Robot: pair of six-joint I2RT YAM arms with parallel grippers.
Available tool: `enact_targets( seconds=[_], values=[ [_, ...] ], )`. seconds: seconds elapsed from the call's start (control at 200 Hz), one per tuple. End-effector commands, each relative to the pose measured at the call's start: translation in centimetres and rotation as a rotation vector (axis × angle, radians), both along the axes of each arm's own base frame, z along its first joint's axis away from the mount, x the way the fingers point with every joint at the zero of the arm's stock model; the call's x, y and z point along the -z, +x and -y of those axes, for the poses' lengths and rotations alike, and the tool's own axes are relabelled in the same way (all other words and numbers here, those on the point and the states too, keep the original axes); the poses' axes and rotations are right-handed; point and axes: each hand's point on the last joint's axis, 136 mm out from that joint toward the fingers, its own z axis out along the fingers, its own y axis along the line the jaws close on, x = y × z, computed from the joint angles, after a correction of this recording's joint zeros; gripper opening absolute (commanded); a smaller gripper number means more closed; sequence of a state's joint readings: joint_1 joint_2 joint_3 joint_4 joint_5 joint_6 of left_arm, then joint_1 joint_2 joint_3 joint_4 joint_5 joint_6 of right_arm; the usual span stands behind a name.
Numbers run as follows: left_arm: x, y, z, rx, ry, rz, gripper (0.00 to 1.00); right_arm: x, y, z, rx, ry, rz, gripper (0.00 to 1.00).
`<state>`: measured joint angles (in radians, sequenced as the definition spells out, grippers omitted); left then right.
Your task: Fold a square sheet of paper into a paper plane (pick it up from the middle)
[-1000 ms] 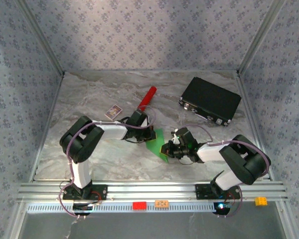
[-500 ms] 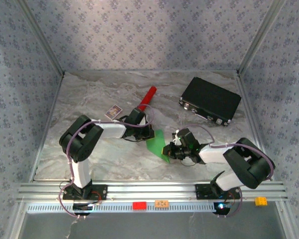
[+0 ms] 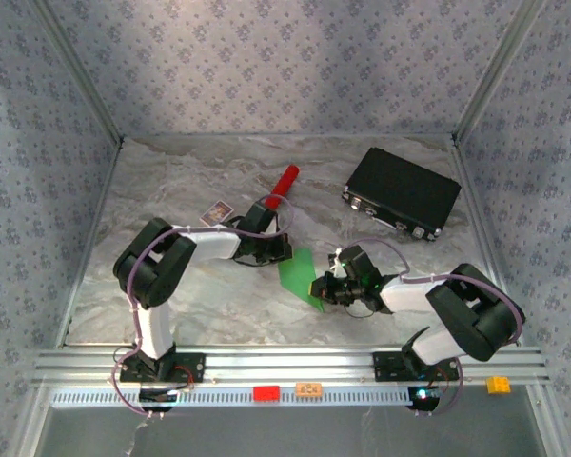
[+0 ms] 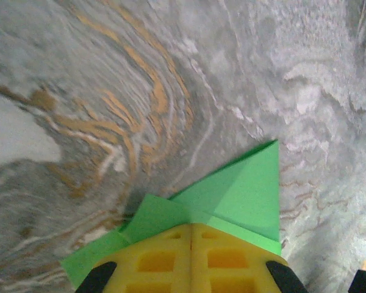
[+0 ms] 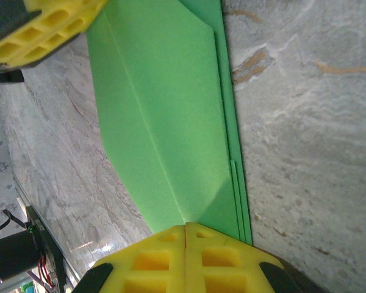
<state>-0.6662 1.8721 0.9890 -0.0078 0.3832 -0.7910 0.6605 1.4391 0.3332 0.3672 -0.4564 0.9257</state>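
The bright green paper (image 3: 298, 274), folded into a pointed shape with long creases, spans the gap between my two grippers at mid-table. My left gripper (image 3: 282, 253) is shut on its far end; in the left wrist view the yellow fingertips (image 4: 191, 227) meet over the folded flaps of the paper (image 4: 244, 189), whose tip points away. My right gripper (image 3: 321, 288) is shut on the near end; in the right wrist view a crease of the paper (image 5: 165, 122) runs straight into the closed gripper (image 5: 186, 227). The left gripper's fingers (image 5: 43, 30) show at the top left there.
A red cylinder (image 3: 282, 187) lies just beyond the left gripper, with a small printed card (image 3: 216, 213) to its left. A black case (image 3: 401, 192) sits at the back right. Patterned walls enclose the marbled table (image 3: 171, 181) on three sides.
The left gripper has drawn slightly back and left, and the green paper now stretches a little longer between the grippers. The right gripper has barely shifted.
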Motion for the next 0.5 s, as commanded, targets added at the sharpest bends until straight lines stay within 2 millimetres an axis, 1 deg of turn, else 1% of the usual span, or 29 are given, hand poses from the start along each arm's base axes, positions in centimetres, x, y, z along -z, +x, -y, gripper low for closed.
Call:
enact_targets(
  seconds=[0.0, 0.165, 0.31, 0.415, 0.495],
  values=[
    [1.82, 2.21, -3.27, -0.088, 0.133, 0.037, 0.04, 6.00, -6.23, 5.23, -0.009, -0.235, -0.258, 0.00],
    [1.35, 2.00, -2.56, -0.068, 0.099, 0.035, 0.04, 5.91, -6.08, 5.16, -0.007, -0.232, -0.256, 0.00],
    [1.66, 2.00, -3.48, -0.081, 0.129, 0.040, 0.04, 5.88, -6.10, 5.10, -0.009, -0.230, -0.256, 0.00],
    [1.61, 1.93, -3.21, -0.063, 0.120, 0.037, 0.03, 5.86, -6.03, 5.13, -0.007, -0.230, -0.254, 0.00],
    [1.20, 1.89, -2.85, -0.051, 0.098, 0.038, 0.03, 5.82, -6.03, 5.08, -0.007, -0.228, -0.254, 0.00]
  ],
)
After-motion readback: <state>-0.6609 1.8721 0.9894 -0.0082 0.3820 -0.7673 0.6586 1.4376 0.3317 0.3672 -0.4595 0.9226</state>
